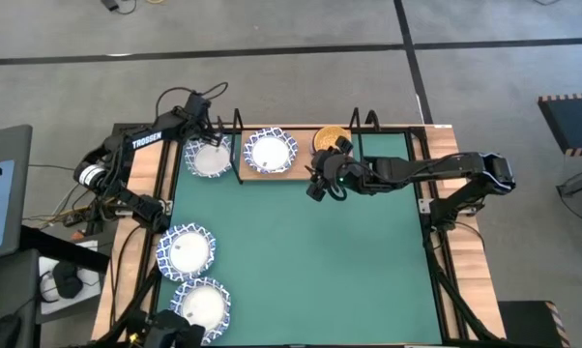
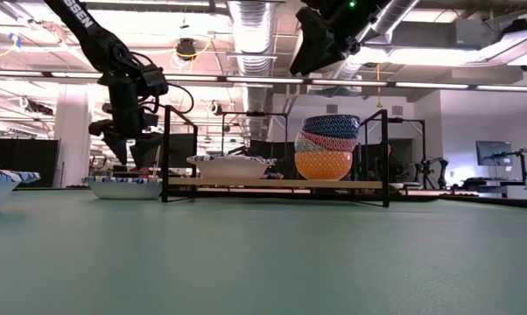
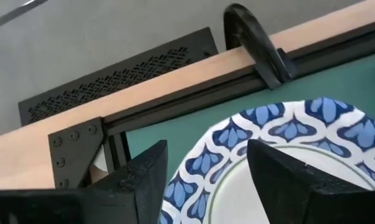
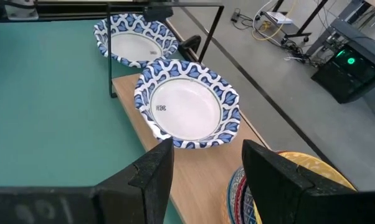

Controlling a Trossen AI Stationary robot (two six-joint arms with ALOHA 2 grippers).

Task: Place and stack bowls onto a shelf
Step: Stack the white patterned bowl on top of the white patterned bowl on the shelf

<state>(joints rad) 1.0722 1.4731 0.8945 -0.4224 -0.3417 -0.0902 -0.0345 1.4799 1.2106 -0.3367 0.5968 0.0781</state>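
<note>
One large white bowl with a blue lattice rim (image 1: 270, 152) (image 4: 187, 106) sits on the light-wood shelf (image 1: 304, 159) (image 2: 272, 182). Beside it on the shelf is a stack of the small bowls (image 1: 332, 138) (image 2: 327, 147), orange-yellow at the bottom and dark on top. A second large bowl (image 1: 211, 159) (image 2: 123, 186) rests on the green mat, left of the shelf. My left gripper (image 3: 206, 149) (image 2: 130, 157) is open just above its far rim (image 3: 287, 130). My right gripper (image 1: 318, 181) (image 4: 206, 149) is open and empty. It hangs high over the shelf's near edge.
Two more large lattice-rim bowls (image 1: 187, 251) (image 1: 204, 304) lie near the mat's left edge. The shelf's black wire end supports (image 2: 165, 153) (image 2: 386, 157) rise at both of its ends. The wooden table frame (image 3: 175, 78) runs along the far edge. Bare mat (image 1: 349, 261) lies in the middle and right.
</note>
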